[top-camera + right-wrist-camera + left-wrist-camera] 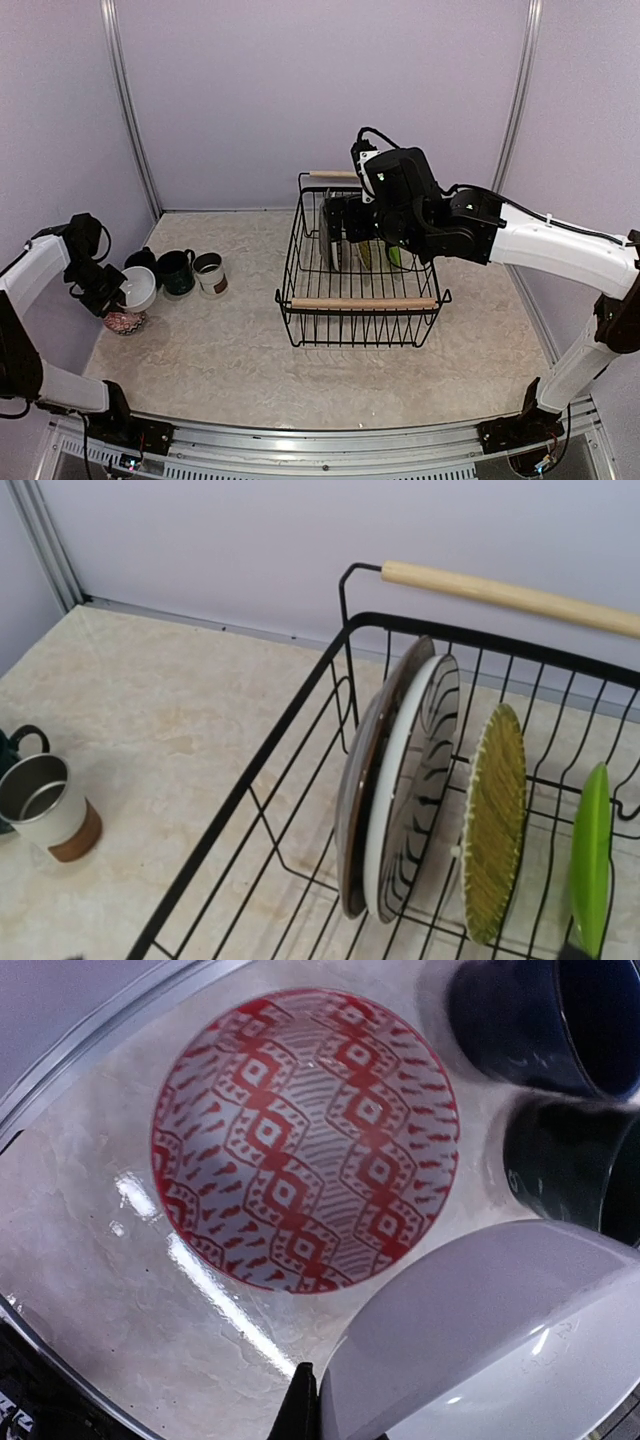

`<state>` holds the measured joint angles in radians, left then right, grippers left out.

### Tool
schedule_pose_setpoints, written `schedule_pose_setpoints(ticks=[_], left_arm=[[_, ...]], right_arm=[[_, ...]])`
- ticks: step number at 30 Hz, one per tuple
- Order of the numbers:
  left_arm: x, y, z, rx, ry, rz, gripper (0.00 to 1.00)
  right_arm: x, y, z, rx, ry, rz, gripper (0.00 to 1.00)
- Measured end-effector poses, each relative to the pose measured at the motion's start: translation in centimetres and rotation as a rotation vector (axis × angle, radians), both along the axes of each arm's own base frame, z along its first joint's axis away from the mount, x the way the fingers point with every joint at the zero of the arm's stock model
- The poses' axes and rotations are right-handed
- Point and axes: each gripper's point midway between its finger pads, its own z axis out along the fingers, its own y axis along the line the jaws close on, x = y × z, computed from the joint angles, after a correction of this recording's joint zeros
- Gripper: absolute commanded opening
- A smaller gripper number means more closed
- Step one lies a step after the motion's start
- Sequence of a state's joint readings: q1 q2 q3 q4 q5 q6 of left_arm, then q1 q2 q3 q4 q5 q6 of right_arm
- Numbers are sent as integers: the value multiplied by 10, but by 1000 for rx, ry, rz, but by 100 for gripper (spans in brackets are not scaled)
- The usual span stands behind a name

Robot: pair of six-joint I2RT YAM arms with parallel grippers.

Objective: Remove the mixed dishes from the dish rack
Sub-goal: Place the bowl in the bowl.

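My left gripper [118, 296] is shut on the rim of a white bowl [500, 1330], holding it tilted just above a red patterned bowl [305, 1140] on the table. A navy mug [540, 1020], a dark green mug [575, 1160] and a white-brown cup [210, 273] stand beside them. The black wire dish rack [360, 302] holds a grey dish [362, 780], a black-and-white striped plate [425, 770], an olive ribbed plate [495, 820] and a lime-green plate [590, 860], all on edge. My right gripper [345, 238] hovers open over these plates, holding nothing.
The rack has two light wooden handles [363, 302], one at the near side and one at the far side. A metal frame rail [130, 110] runs along the left wall, close to the mugs. Bare marble tabletop [250, 350] lies between the mugs and the rack.
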<state>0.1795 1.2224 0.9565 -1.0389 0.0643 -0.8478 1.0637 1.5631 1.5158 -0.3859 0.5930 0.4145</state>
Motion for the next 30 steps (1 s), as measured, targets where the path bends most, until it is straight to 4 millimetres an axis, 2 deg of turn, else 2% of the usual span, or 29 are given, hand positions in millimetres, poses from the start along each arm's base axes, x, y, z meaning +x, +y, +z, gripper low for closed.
schedule_pose_setpoints(ticks=[3, 7, 14, 22, 30], left_arm=[[-4, 27, 0, -5, -2, 130, 0], [-5, 40, 1, -8, -14, 242, 0], [-4, 50, -6, 3, 1, 376, 0], [-11, 50, -38, -17, 83, 467, 3], [-11, 50, -44, -26, 87, 492, 19]], right_arm=[[0, 0, -1, 2, 1, -1, 100], [0, 1, 0, 8, -2, -1, 100], [1, 0, 1, 13, -1, -8, 100], [1, -1, -2, 15, 4, -18, 100], [1, -2, -3, 15, 6, -20, 100]])
